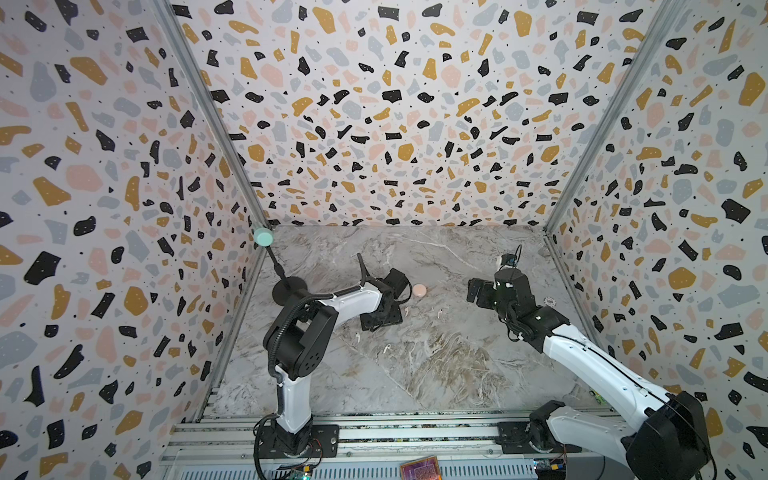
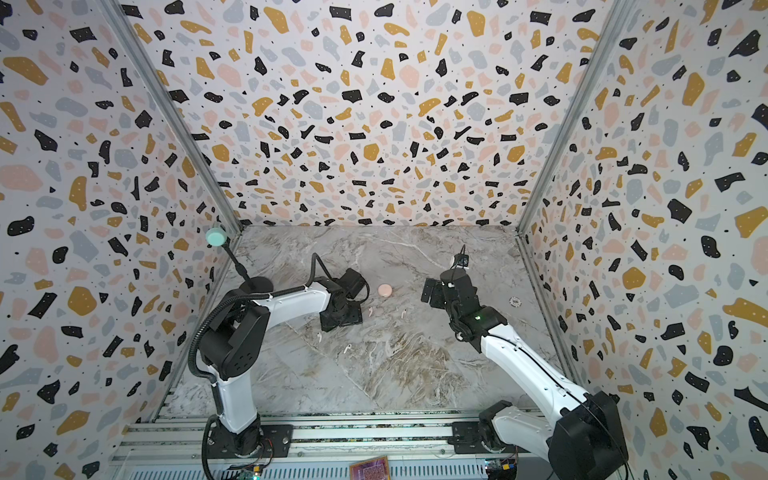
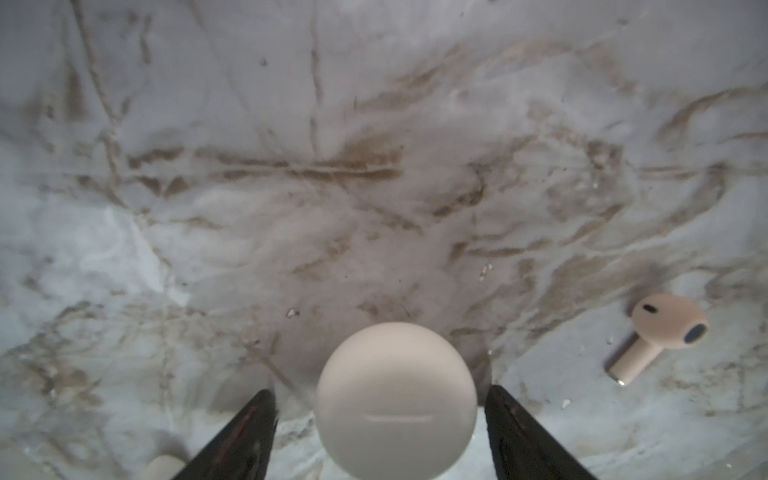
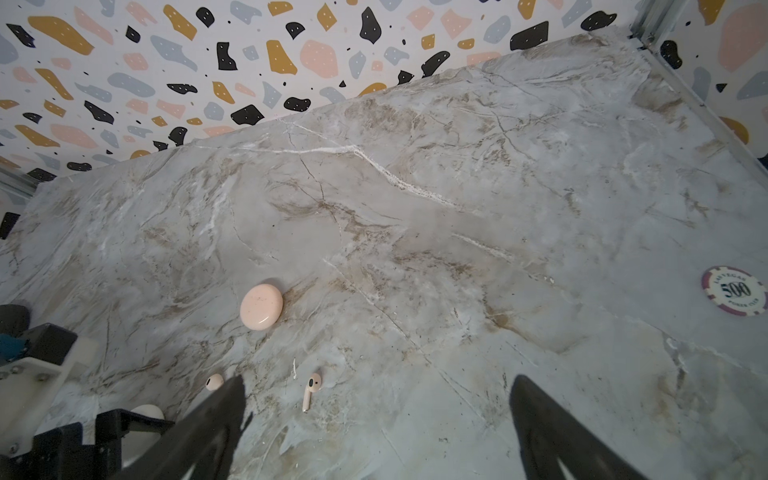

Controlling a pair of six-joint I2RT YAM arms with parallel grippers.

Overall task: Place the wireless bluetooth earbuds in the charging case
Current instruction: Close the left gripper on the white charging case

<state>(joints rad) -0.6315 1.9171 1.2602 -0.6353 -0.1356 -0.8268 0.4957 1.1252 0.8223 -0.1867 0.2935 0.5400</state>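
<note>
A round white charging case [image 3: 397,399] lies on the marble between the fingers of my left gripper [image 3: 380,395], which is open, with a gap showing on each side. In both top views that gripper [image 1: 381,319] hangs low over the case and hides it. A pink charging case [image 1: 418,290] [image 4: 261,306] lies shut just behind it. Two pale pink earbuds [image 4: 215,381] [image 4: 311,388] lie to the right of the left gripper, one of them [image 3: 660,332] beside the white case. Two white earbuds [image 1: 357,337] [image 1: 386,349] lie nearer the front. My right gripper [image 4: 378,386] [image 1: 473,291] is open and empty, raised on the right.
A poker chip [image 1: 550,301] [image 4: 734,291] lies near the right wall. A black stand [image 1: 289,289] with a teal ball [image 1: 262,237] on top stands at the back left corner. Patterned walls close in three sides.
</note>
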